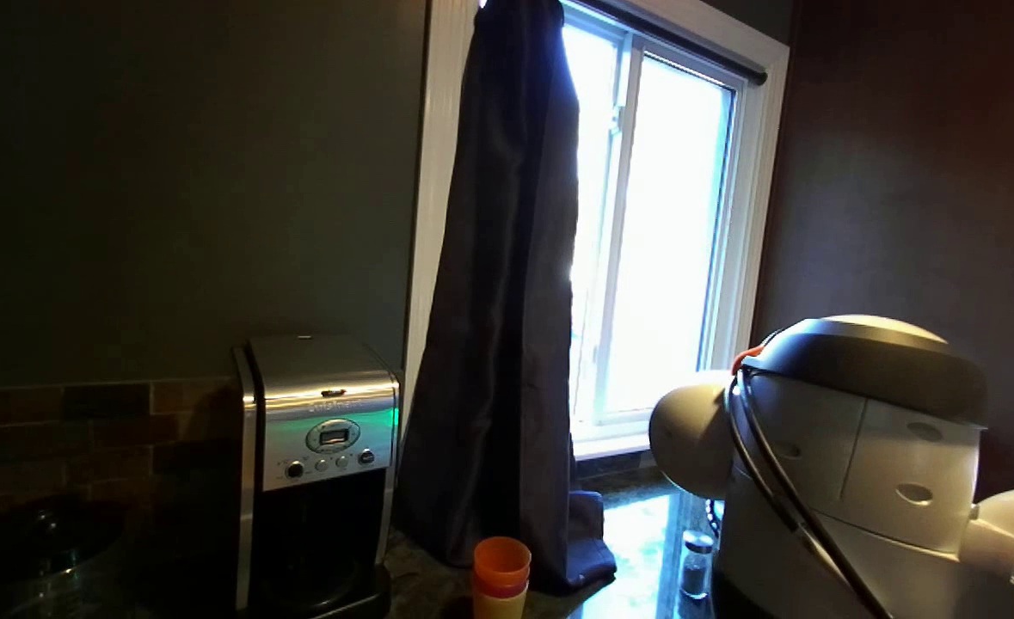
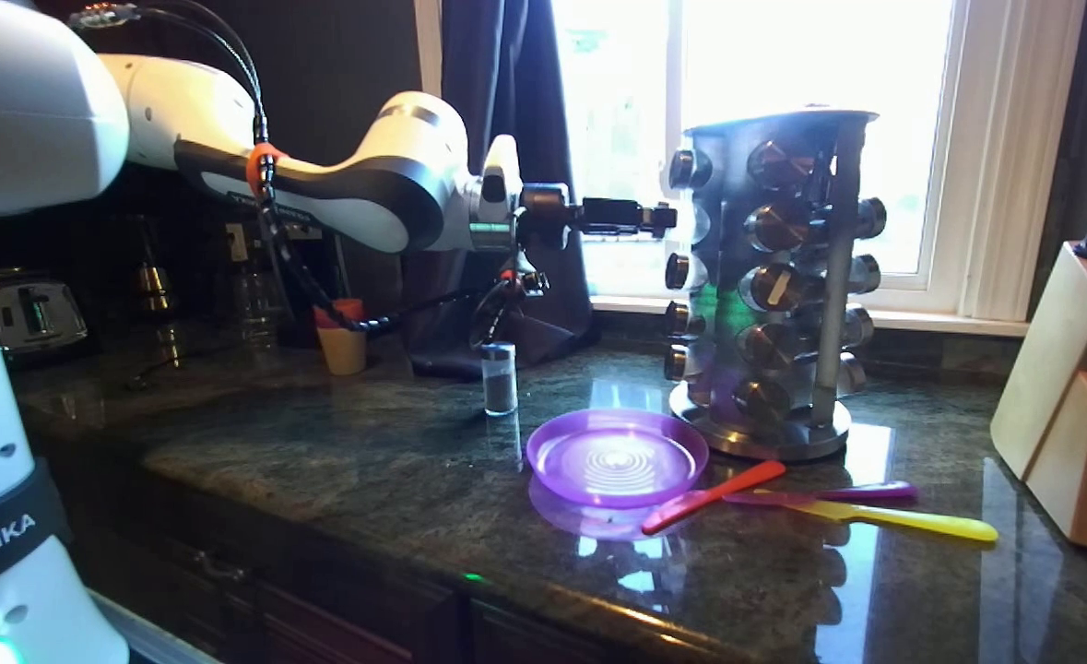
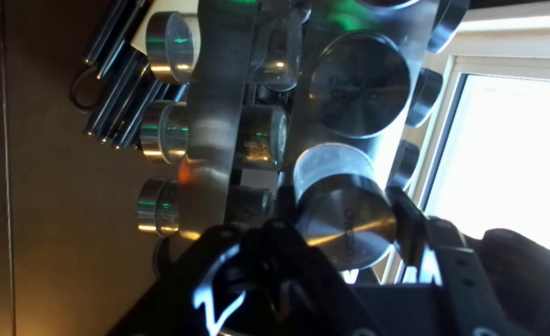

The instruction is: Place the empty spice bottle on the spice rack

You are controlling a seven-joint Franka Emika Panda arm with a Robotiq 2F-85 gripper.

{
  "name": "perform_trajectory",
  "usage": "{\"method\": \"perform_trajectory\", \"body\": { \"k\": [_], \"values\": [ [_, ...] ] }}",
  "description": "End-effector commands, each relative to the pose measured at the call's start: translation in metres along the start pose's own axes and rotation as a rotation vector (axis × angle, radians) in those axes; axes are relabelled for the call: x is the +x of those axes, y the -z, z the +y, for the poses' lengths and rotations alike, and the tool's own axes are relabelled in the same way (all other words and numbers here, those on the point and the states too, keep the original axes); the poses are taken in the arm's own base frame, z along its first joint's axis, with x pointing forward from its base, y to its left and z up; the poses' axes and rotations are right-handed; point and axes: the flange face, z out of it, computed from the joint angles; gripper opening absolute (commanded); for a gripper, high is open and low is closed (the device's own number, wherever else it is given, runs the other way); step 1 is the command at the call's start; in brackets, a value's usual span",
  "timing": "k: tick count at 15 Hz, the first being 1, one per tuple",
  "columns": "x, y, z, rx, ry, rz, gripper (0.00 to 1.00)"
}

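Note:
The spice rack (image 2: 778,277) is a tall metal stand of small lidded glass jars. It stands upright near the window in an exterior view, and its metal columns (image 3: 212,130) fill the upper middle of the wrist view. My gripper (image 2: 667,219) is level with its upper left side. In the wrist view my gripper (image 3: 342,205) is shut on the empty spice bottle (image 3: 347,224), with a finger on each side of its steel lid. The bottle's clear body points toward the rack column, below a seated jar lid (image 3: 361,84). How far it is inserted is hidden.
A jar with dark contents (image 2: 499,383) stands on the counter. A purple bowl (image 2: 617,461) and red, purple and yellow knives (image 2: 912,519) lie before the rack. A knife block (image 2: 1059,397) stands right of it. Stacked cups (image 2: 342,341) stand by the curtain (image 1: 507,301).

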Motion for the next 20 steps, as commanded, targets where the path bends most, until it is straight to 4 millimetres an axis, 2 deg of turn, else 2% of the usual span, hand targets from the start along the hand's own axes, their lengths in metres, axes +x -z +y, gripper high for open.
{"method": "perform_trajectory", "body": {
  "k": [1,19,20],
  "values": [
    [-0.003,-0.007,0.000,-0.031,-0.005,-0.038,0.25],
    [0.002,-0.028,-0.003,0.024,-0.018,-0.144,0.26],
    [0.002,-0.029,-0.002,0.022,-0.018,-0.149,0.75]
  ]
}}
